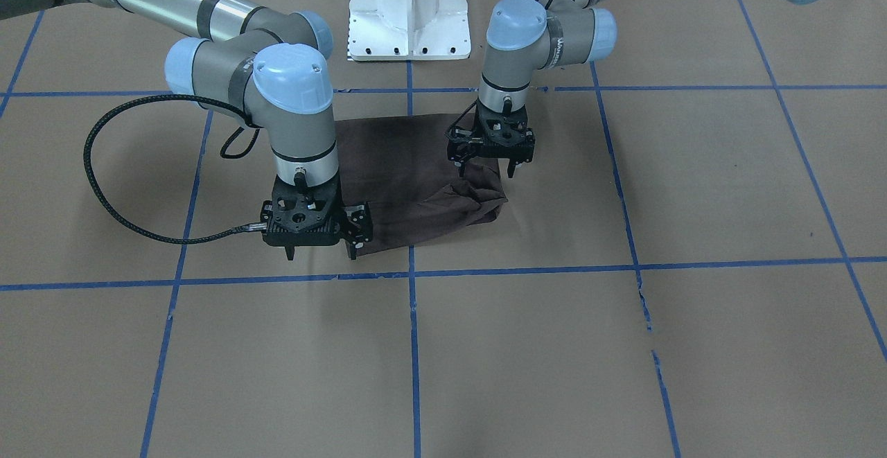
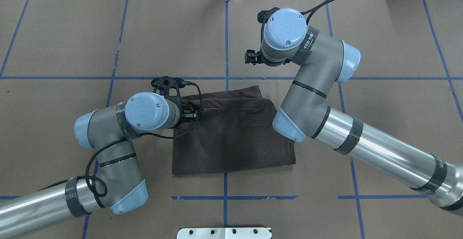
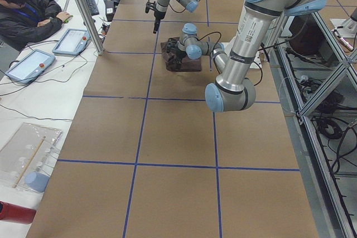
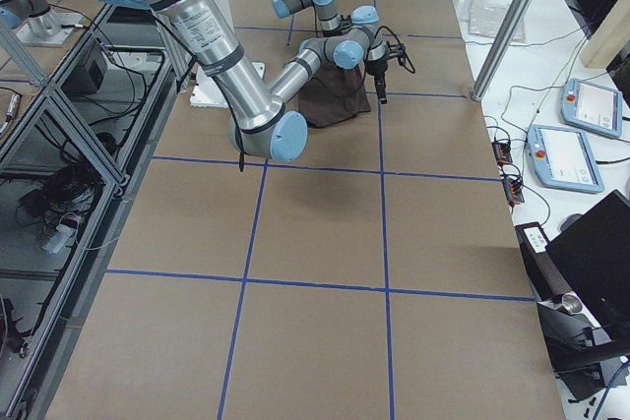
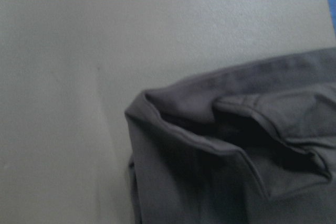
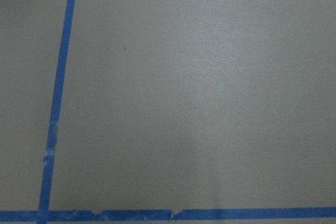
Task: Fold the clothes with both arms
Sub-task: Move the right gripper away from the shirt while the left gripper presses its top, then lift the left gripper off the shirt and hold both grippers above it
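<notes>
Directly under left gripper [image 1: 484, 165], fingers spread and empty: rumpled corner of folded T-shirt [image 2: 231, 137], long axis running toward right gripper [image 1: 321, 253], also spread, hovering just off cloth edge. I judge left arm nearer.

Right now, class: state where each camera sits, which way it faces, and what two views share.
Front-facing: across the table, facing the robot; right arm, left arm, T-shirt.
Overhead: behind the robot, looking down; both arms.
Exterior left: table's left end, looking along it; left arm nearest.
Exterior right: opposite end; right arm nearest.
Left wrist: down onto a T-shirt corner; no robot part shows.
Right wrist: down onto paper and blue tape; none either.
Shared: front-facing and overhead both show the pedestal.
</notes>
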### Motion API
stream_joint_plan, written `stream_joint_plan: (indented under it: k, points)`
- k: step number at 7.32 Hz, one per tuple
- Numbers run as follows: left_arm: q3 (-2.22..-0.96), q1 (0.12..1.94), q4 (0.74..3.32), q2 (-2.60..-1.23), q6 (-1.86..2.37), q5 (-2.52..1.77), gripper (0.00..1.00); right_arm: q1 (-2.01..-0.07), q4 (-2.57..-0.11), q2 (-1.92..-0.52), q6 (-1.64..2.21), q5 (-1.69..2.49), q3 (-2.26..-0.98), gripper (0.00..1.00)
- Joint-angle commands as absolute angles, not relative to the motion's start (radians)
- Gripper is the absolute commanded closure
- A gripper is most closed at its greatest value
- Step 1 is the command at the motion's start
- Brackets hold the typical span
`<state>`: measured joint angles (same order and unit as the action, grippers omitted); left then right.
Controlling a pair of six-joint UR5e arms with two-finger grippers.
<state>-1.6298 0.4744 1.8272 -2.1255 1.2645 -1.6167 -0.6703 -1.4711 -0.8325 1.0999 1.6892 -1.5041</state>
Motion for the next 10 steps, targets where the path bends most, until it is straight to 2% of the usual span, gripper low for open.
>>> stream_joint_plan:
  k: [1, 3, 4, 5, 8, 10]
  points:
    - [-1.487, 0.581, 1.85, -2.204, 1.252, -1.621, 0.0, -0.67, -1.471, -0.833, 1.1, 1.69, -1.503, 0.0]
    - [-1.384, 0.646, 1.954, -2.206, 1.186, -1.623, 0.0, -0.669, -1.47, -0.838, 1.1, 1.689, -1.505, 0.0]
    - [-1.387, 0.658, 1.968, -2.206, 1.174, -1.628, 0.0, -0.669, -1.45, -0.841, 1.103, 1.69, -1.505, 0.0]
    - [-1.403, 0.657, 1.974, -2.203, 1.172, -1.685, 0.0, -0.667, -1.428, -0.844, 1.115, 1.692, -1.505, 0.0]
    - [-1.576, 0.647, 1.974, -2.134, 1.175, -1.733, 0.0, -0.667, -1.419, -0.848, 1.117, 1.695, -1.512, 0.0]
    - [-1.588, 0.611, 1.973, -2.132, 1.186, -1.73, 0.0, -0.667, -1.419, -0.848, 1.117, 1.694, -1.513, 0.0]
